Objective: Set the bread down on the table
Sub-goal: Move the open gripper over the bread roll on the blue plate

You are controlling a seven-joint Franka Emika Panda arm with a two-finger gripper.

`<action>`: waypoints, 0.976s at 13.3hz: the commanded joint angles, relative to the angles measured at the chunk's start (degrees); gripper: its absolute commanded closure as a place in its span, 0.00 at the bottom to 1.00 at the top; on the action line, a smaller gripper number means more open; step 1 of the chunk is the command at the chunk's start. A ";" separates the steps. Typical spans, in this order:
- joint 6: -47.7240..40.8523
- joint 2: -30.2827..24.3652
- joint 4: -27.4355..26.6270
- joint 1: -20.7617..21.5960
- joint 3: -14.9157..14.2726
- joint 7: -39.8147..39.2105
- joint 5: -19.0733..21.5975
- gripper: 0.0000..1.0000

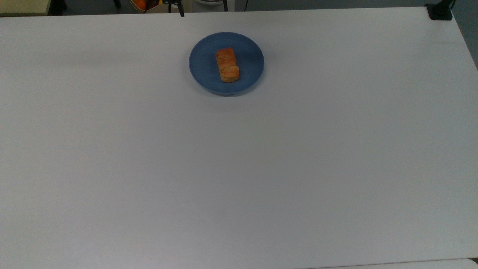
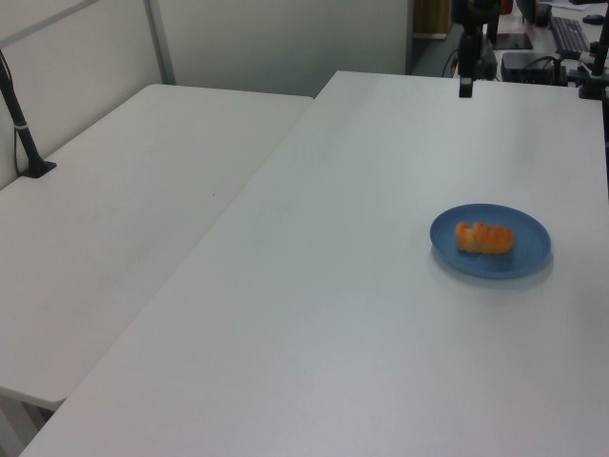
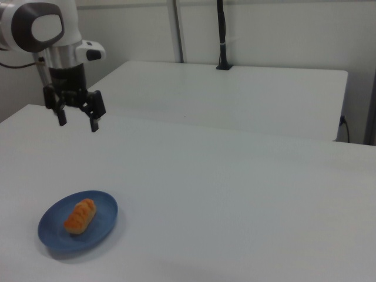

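Right view shows the gripper wide open, far from the bread on the plate; a crooked grab could squash it or slide the plate across the bench.

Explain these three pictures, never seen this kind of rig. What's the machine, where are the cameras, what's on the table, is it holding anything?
The machine is a single robot arm ending in a two-finger gripper, seen best in the right view. There it hangs open and empty above the table, apart from everything. The top view looks down on the table; the left view and right view look across it from opposite sides. On the table sits a round blue plate, and a small orange-brown bread lies on it. The bread is still on the plate, so nothing has been moved to the table yet.
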 commanded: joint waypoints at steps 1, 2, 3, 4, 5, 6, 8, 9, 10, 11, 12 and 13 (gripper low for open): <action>-7.64 -1.56 -3.02 0.39 2.97 -6.33 0.97 0.00; -9.32 -1.56 -3.37 0.39 3.85 -6.61 0.88 0.00; -9.78 -1.47 -4.59 0.39 4.21 -6.52 0.79 0.00; -9.43 -1.56 -6.26 0.39 4.30 -6.44 0.70 0.00; -9.08 -1.47 -7.93 0.39 4.48 -6.09 0.62 0.00; -8.82 -1.21 -9.68 0.30 4.48 -6.26 0.62 0.00; -6.37 -1.12 -14.07 0.39 4.57 -6.44 0.62 0.00; -4.35 -1.12 -16.01 0.39 4.57 -6.44 0.62 0.00; -2.68 -1.03 -18.29 0.39 4.65 -6.44 0.70 0.00; -1.09 -0.86 -20.14 0.39 4.65 -6.44 0.62 0.00; 1.62 -0.77 -22.59 0.39 4.65 -6.35 0.62 0.00; 5.04 -0.77 -25.14 0.39 4.65 -6.09 0.62 0.00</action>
